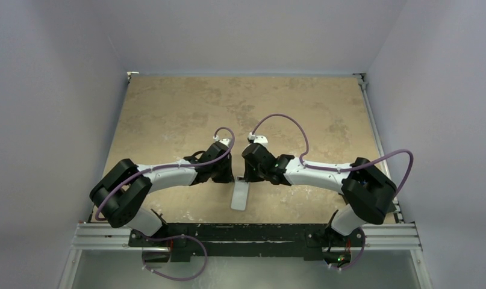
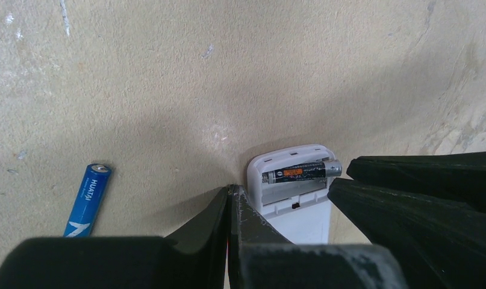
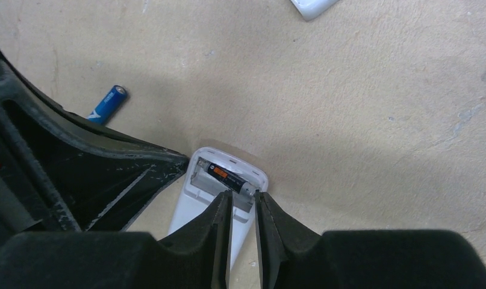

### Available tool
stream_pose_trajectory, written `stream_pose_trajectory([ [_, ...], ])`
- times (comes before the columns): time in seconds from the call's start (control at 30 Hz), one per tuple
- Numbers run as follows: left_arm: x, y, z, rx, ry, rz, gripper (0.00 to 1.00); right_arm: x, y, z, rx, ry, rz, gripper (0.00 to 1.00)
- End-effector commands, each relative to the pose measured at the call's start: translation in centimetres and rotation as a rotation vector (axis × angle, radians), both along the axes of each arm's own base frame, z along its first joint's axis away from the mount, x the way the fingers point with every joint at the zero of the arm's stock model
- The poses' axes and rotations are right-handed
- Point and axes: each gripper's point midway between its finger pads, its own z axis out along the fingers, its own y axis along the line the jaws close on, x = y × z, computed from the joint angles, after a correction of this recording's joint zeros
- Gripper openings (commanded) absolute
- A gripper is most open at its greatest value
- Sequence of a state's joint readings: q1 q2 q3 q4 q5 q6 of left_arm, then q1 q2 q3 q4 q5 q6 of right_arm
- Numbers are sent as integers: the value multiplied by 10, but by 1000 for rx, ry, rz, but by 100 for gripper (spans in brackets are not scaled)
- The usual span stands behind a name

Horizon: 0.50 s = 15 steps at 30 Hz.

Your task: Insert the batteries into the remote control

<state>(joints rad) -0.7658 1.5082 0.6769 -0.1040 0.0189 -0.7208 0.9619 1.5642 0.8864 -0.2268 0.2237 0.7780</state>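
One dark battery (image 3: 226,177) at right pincer (image 3: 243,198)

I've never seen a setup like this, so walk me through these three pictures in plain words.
Two robot arms, a left arm and a right arm, stand bolted to a table. One picture looks down from above; the others come from wrist cameras. Between the arms lies a white remote, back up, battery bay open. A dark battery sits in it, and the right fingers are closing around one end. The left fingers are shut beside the remote. A blue battery and a white cover lie loose on the table.
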Motion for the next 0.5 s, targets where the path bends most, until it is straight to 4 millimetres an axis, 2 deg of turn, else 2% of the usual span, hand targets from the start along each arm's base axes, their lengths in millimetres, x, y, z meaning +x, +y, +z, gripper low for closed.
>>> stream_pose_trajectory([
  [0.0, -1, 2, -5, 16, 13, -12, 0, 8, -2, 4, -12, -18, -37, 27],
  [0.47, -1, 0, -6, 10, 19, -19, 0, 8, 3, 3, 0, -12, -23, 24],
])
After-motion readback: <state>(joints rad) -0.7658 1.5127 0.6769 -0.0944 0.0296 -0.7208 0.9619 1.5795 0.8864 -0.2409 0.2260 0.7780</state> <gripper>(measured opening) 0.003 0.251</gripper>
